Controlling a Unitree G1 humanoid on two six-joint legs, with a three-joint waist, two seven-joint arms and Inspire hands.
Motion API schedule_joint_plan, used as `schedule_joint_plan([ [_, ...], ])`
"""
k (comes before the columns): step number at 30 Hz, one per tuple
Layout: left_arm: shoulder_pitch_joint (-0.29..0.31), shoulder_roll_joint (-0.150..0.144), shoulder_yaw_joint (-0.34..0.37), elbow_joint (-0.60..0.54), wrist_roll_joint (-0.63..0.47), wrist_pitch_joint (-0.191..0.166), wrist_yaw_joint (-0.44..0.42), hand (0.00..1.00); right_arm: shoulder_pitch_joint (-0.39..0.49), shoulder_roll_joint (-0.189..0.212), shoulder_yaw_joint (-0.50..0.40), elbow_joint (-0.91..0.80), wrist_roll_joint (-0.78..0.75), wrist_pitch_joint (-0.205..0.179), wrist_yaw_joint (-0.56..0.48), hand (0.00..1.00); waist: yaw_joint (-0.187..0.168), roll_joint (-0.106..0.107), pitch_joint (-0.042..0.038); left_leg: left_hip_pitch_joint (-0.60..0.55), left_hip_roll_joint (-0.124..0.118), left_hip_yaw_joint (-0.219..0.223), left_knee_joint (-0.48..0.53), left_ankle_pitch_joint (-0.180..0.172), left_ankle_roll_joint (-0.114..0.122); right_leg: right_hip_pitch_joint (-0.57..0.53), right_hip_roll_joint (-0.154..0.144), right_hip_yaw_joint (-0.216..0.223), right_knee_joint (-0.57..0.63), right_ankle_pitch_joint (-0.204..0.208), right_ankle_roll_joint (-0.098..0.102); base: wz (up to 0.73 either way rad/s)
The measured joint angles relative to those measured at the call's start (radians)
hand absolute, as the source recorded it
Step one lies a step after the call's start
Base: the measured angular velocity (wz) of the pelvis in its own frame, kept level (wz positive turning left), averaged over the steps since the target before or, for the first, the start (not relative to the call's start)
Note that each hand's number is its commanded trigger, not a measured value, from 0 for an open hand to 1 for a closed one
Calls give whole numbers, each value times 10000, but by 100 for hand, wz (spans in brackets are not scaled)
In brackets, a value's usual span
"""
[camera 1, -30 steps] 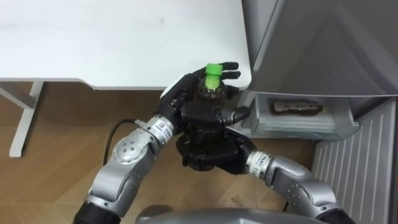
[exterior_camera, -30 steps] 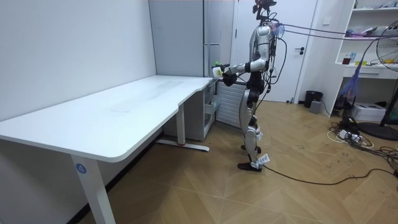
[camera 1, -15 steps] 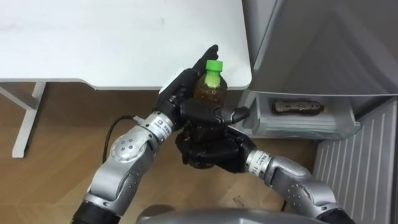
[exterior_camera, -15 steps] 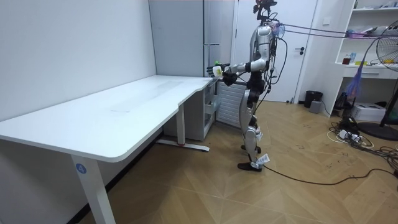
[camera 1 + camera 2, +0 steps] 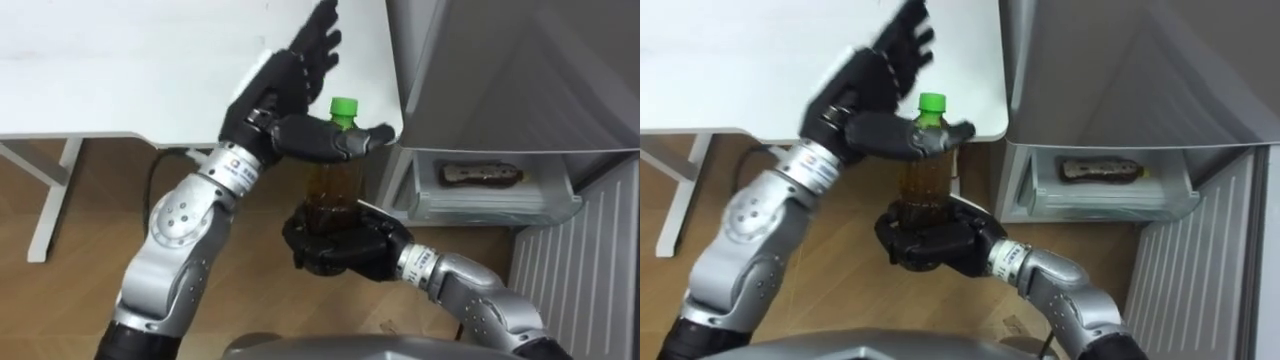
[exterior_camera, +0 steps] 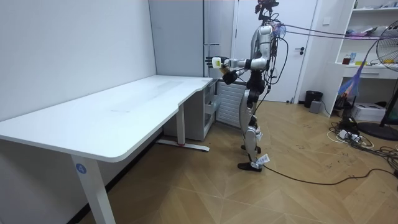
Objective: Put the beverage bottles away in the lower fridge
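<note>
While the right hand clasps the bottle from below, the left hand hovers, fingers straight.

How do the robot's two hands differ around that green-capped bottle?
The right hand is curled round the bottle low down; the left hand is open, fingers straight. The right hand sits below, the left hand higher, its thumb by the bottle's neck. Both are black but only the right holds the bottle.

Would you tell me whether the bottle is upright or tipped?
Upright: the bottle stands green cap up, base in the right hand.
</note>
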Motion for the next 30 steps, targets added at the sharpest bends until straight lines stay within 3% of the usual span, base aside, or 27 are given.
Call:
schedule_joint_plan([
  [5, -68, 23, 242, -220, 11, -297, 763, 0, 209, -201, 1, 0, -13, -6, 1, 100, 251, -21, 11, 93, 1, -16, -1, 0, 0, 140, 8, -20, -26, 0, 1, 1],
  [10, -91, 55, 863, -219, 304, -405, 1546, 0, 226, -321, -153, -1, -15, -5, 3, 100, 488, 34, 40, 106, 2, -61, 0, 0, 0, 126, 10, -48, -32, 0, 0, 2],
  [12, -70, 90, 1148, -219, 300, -622, 2012, 0, 237, -328, -404, -8, 0, -9, -6, 100, 562, 46, 43, 55, -6, -157, -6, -1, -1, 125, 11, -119, -32, 1, -1, 8],
  [19, -53, 70, 2390, -86, 384, -927, 3079, 0, 653, -293, -1209, -83, -41, -25, -10, 100, 954, 295, -29, 275, 1, -203, -149, 16, -17, 281, 33, -132, -46, 0, 0, 1],
  [25, 672, 60, 3415, 1033, 214, -1135, 4543, 0, 1056, -242, -1479, -82, -52, -24, -113, 100, 1140, 252, -39, 504, -24, -196, -265, 18, -18, 508, 40, -163, -340, 0, 0, -1],
  [30, 1008, 95, 3753, 3255, -241, -1135, 5507, 0, 1101, -276, -1608, -83, 3, -20, -360, 100, 1427, 234, -54, 522, -24, -205, -266, 18, -18, 594, 42, -148, -353, 0, 0, -1],
])
